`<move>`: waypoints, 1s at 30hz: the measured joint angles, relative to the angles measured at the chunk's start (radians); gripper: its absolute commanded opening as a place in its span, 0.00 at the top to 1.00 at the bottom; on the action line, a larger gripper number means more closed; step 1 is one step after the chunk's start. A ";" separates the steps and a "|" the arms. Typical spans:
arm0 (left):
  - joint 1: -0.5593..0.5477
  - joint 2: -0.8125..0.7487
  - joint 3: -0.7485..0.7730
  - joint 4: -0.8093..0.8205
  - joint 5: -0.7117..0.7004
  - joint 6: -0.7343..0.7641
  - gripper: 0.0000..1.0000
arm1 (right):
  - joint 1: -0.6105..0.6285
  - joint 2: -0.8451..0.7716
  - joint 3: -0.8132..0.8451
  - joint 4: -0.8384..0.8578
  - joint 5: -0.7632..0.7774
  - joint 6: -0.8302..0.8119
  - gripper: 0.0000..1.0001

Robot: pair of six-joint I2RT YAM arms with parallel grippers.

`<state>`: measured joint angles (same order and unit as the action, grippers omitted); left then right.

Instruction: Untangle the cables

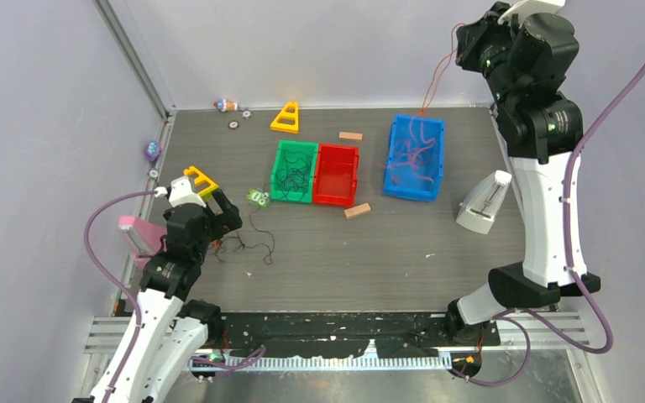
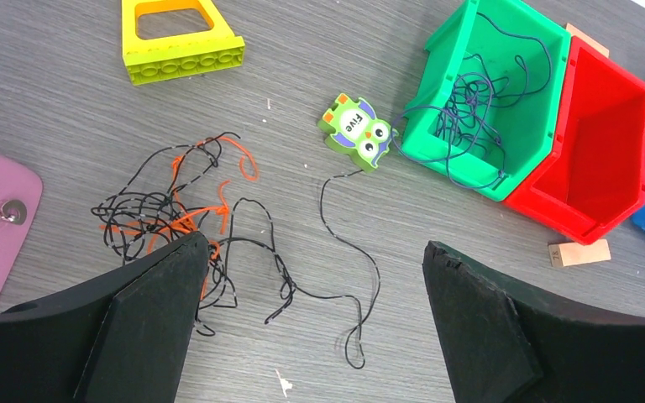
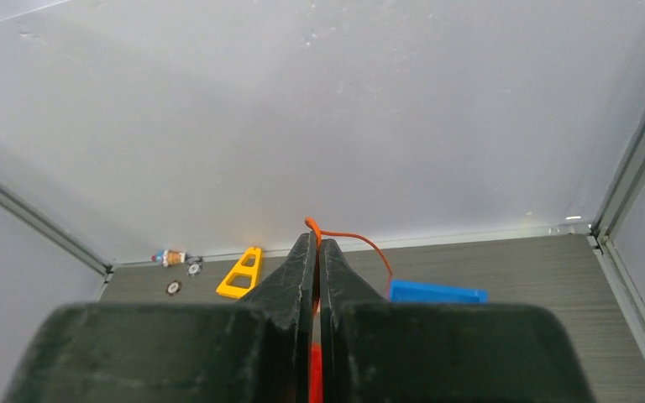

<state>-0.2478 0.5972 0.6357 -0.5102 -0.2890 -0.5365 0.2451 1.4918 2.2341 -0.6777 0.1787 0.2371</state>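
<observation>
A clump of thin orange and black cables [image 2: 168,210] lies on the table, with one black strand [image 2: 361,277] trailing out to the right. My left gripper [image 2: 315,252] hovers over that strand, open and empty; its left finger [image 2: 147,311] covers the clump's near edge. In the top view the clump [image 1: 239,243] sits just right of the left gripper [image 1: 218,220]. My right gripper [image 3: 317,239] is raised high at the back right [image 1: 462,46], shut on an orange cable [image 3: 361,239] that hangs [image 1: 433,80] down into the blue bin [image 1: 393,134].
The green bin [image 1: 286,148] holds dark cables; the blue bin holds reddish ones. A red bin [image 1: 337,174] stands between them. Around lie an owl tile [image 1: 258,198], yellow bricks [image 1: 286,117] [image 1: 201,180], wooden blocks [image 1: 357,211], a pink piece [image 1: 138,235] and a white object [image 1: 485,201].
</observation>
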 measured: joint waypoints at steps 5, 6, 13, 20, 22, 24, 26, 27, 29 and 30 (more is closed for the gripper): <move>0.000 0.004 0.000 -0.004 0.000 0.003 0.01 | -0.036 0.070 0.050 -0.001 -0.007 0.001 0.95; 0.000 0.006 0.001 -0.004 0.000 0.003 0.01 | -0.040 0.079 0.051 0.001 -0.010 0.001 0.95; -0.001 0.028 0.017 -0.006 0.000 0.003 0.01 | -0.058 0.111 0.024 0.011 -0.032 0.006 0.95; -0.002 0.034 0.025 -0.008 -0.004 0.004 0.00 | -0.094 0.154 0.023 0.026 -0.057 0.017 0.95; -0.002 0.038 0.029 -0.008 -0.006 0.004 0.00 | -0.104 0.163 0.020 0.027 -0.067 0.023 0.95; -0.003 0.043 0.032 -0.008 -0.007 0.005 0.01 | -0.113 0.170 0.019 0.028 -0.077 0.028 0.95; -0.005 0.049 0.034 -0.008 -0.007 0.005 0.00 | -0.122 0.182 0.034 0.026 -0.086 0.033 0.95; -0.006 0.053 0.035 -0.008 -0.007 0.006 0.01 | -0.126 0.190 0.048 0.026 -0.090 0.035 0.95; -0.008 0.061 0.035 -0.007 -0.007 0.007 0.00 | -0.137 0.211 0.093 0.026 -0.103 0.043 0.95; -0.008 0.064 0.035 -0.008 -0.007 0.007 0.00 | -0.141 0.216 0.108 0.028 -0.107 0.047 0.95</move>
<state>-0.2554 0.6609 0.6712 -0.5179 -0.2958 -0.5293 0.1043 1.7077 2.3425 -0.6495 0.0715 0.2840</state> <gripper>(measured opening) 0.994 0.068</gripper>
